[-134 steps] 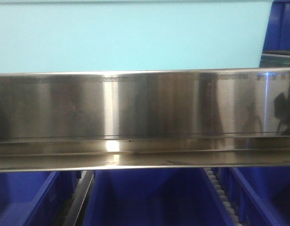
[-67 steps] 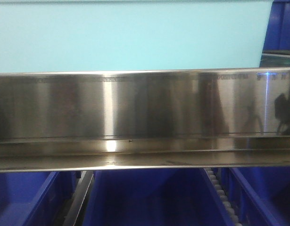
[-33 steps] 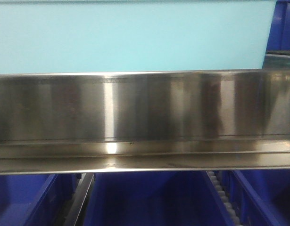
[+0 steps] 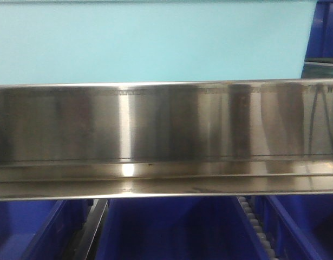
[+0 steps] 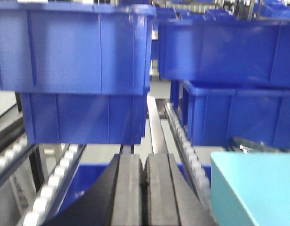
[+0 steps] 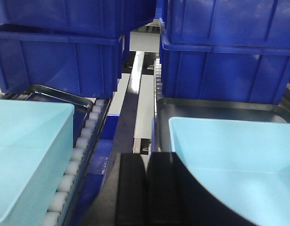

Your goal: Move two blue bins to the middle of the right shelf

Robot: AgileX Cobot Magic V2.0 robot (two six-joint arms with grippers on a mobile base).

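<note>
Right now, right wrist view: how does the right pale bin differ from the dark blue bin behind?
Colour: the pale bin is sky-blue, the dark blue bin deep blue. Walls: the pale bin's smooth, the dark blue bin's ribbed. Load: an upper bin sits on the dark blue bin, nothing on the pale bin. Both are rectangular plastic.

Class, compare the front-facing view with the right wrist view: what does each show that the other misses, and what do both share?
Only the front-facing view shows the wide steel shelf rail across the frame. Only the right wrist view shows the right pincer, shut on nothing, above the gap between the left pale blue bin and the right pale blue bin, with a black tray behind the right one. Both show a pale blue bin wall, dark blue bins and a white roller track.
</note>
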